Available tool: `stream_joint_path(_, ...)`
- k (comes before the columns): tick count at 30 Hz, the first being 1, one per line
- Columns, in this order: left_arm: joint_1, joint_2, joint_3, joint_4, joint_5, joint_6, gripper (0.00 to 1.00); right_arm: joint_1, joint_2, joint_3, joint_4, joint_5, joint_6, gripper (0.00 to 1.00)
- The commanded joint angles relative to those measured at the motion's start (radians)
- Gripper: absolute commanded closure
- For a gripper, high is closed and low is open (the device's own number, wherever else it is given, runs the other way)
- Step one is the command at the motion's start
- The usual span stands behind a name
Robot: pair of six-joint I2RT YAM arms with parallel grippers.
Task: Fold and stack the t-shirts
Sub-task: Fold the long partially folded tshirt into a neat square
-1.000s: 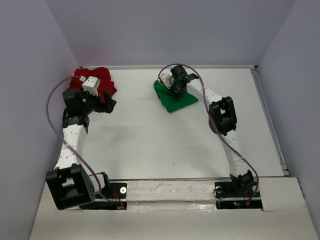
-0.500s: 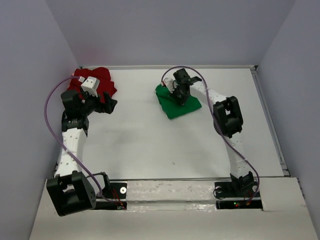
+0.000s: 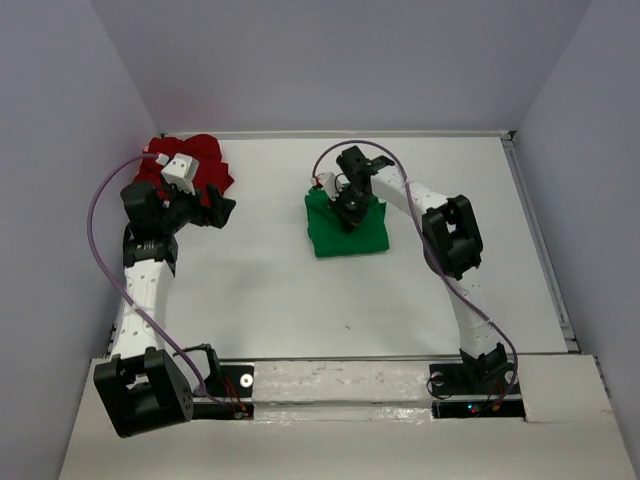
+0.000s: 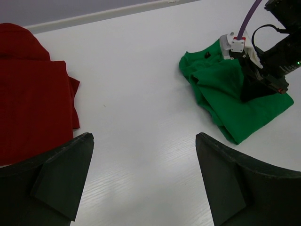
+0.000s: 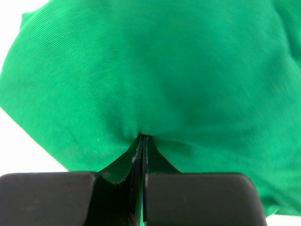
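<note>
Near the middle of the white surface (image 3: pixel 290 290), toward its far side, the green t-shirt (image 3: pixel 345 232) is lying as a rumpled, roughly square bundle. The right gripper (image 5: pixel 142 149) is pinching a fold of that cloth between jaws pressed tight together, and the fabric is puckering where it meets them. At the far left corner the red t-shirt (image 3: pixel 196 158) is lying folded flat, well apart from the green one. The left gripper (image 4: pixel 141 181) is hovering beside the red cloth's near edge, its jaws spread wide and holding nothing.
</note>
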Motion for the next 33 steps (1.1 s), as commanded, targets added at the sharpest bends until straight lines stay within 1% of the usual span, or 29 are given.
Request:
stream_joint_path(1,0.004,-0.036,-0.007,0.044,0.022,-0.006,0.01,0.048,-0.038,0.039,-0.067,-0.101,0.002,1.00)
stream_joint_path(3,0.004,-0.032,-0.002,0.044,0.024,-0.007,0.01,0.074,-0.014,0.080,-0.086,-0.102,-0.001,1.00)
stream_joint_path(7,0.006,-0.030,0.001,0.044,0.029,-0.013,0.01,0.074,-0.012,0.154,-0.102,-0.060,-0.010,1.00)
stream_joint_path(13,0.004,-0.029,0.008,0.044,0.024,-0.021,0.01,0.074,-0.124,0.108,-0.079,0.052,-0.033,1.00)
stream_joint_path(15,0.004,-0.022,0.011,0.046,0.029,-0.032,0.01,0.074,-0.164,0.082,-0.078,0.057,-0.035,1.00)
stream_joint_path(16,0.004,-0.009,0.013,0.046,0.039,-0.045,0.01,0.074,-0.184,0.050,-0.076,0.034,-0.033,0.89)
stream_joint_path(17,0.004,-0.004,0.013,0.055,0.039,-0.055,0.01,0.074,-0.219,0.036,-0.079,0.019,-0.030,0.75)
stream_joint_path(18,0.006,0.002,0.013,0.064,0.042,-0.068,0.01,0.074,-0.231,0.028,-0.090,0.004,-0.030,0.59)
stream_joint_path(19,0.009,0.005,0.008,0.073,0.051,-0.081,0.01,0.074,-0.239,0.023,-0.101,-0.013,-0.029,0.54)
stream_joint_path(21,0.027,0.028,-0.010,0.116,0.091,-0.122,0.01,0.074,-0.247,0.017,-0.145,-0.067,-0.027,0.41)
stream_joint_path(24,0.052,0.068,-0.041,0.168,0.124,-0.208,0.01,0.108,-0.248,-0.015,-0.173,-0.067,-0.033,0.41)
stream_joint_path(25,0.053,0.074,-0.045,0.175,0.119,-0.217,0.03,0.120,-0.251,-0.027,-0.175,-0.064,-0.033,0.41)
stream_joint_path(26,0.054,0.089,-0.045,0.173,0.111,-0.217,0.07,0.149,-0.253,-0.047,-0.170,-0.058,-0.039,0.41)
stream_joint_path(29,0.054,0.108,-0.045,0.170,0.078,-0.214,0.07,0.195,-0.251,-0.063,-0.164,-0.039,-0.041,0.42)
stream_joint_path(33,0.054,0.111,-0.056,0.167,0.041,-0.210,0.07,0.279,-0.209,-0.040,-0.167,-0.012,-0.038,0.43)
